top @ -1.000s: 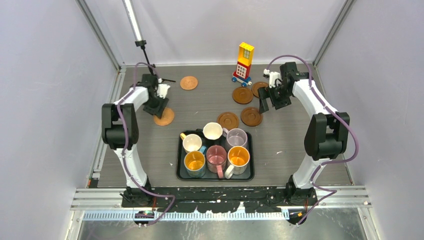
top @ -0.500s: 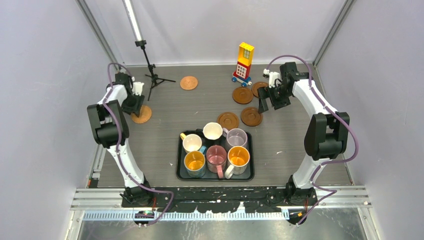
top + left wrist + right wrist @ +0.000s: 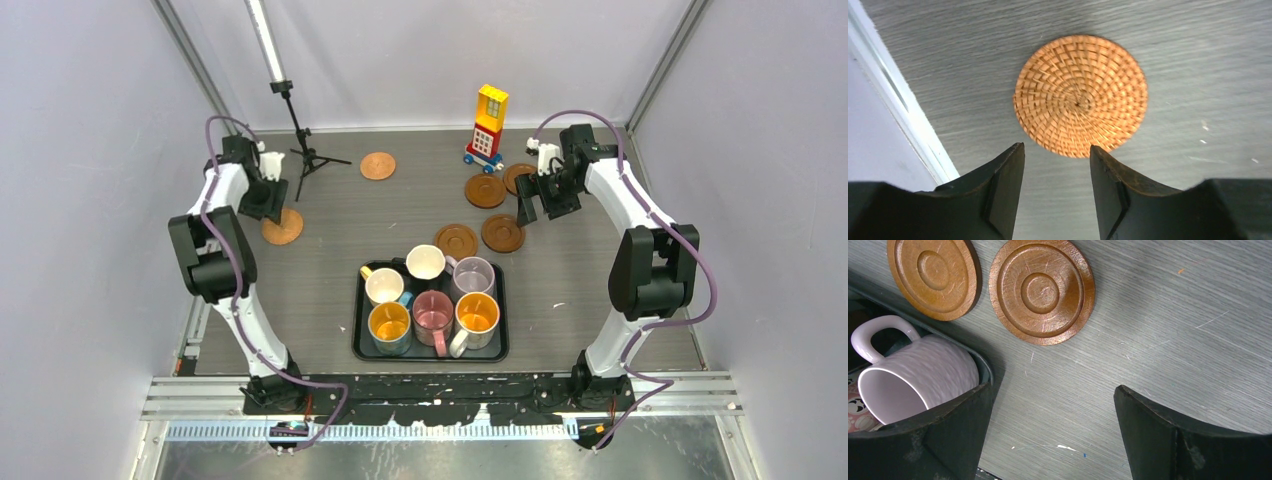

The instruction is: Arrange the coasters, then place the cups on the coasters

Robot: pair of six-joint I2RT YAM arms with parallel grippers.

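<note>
A woven orange coaster (image 3: pixel 1080 95) lies flat on the table near the left edge (image 3: pixel 282 227). My left gripper (image 3: pixel 1057 146) hovers just short of it, open, nothing between its fingers (image 3: pixel 262 198). A second coaster (image 3: pixel 377 165) lies at the back. Two wooden coasters (image 3: pixel 1042 290) (image 3: pixel 934 275) lie beside the tray (image 3: pixel 503 233) (image 3: pixel 456 241), and two more (image 3: pixel 485 190) (image 3: pixel 516 176) by my right gripper (image 3: pixel 540 208). That gripper (image 3: pixel 1053 387) is wide open and empty above bare table. Several cups stand in the black tray (image 3: pixel 430 356), among them a lilac one (image 3: pixel 918 380) (image 3: pixel 474 275) and a pink one (image 3: pixel 433 312).
A toy brick tower (image 3: pixel 488 125) stands at the back right. A black tripod stand (image 3: pixel 298 152) rises at the back left, close to my left arm. The table's white left rail (image 3: pixel 903 110) runs right beside the woven coaster.
My left gripper moved left toward the wall, and the woven coaster went with it. The gripper has since drawn back from the coaster. The right arm has not moved.
</note>
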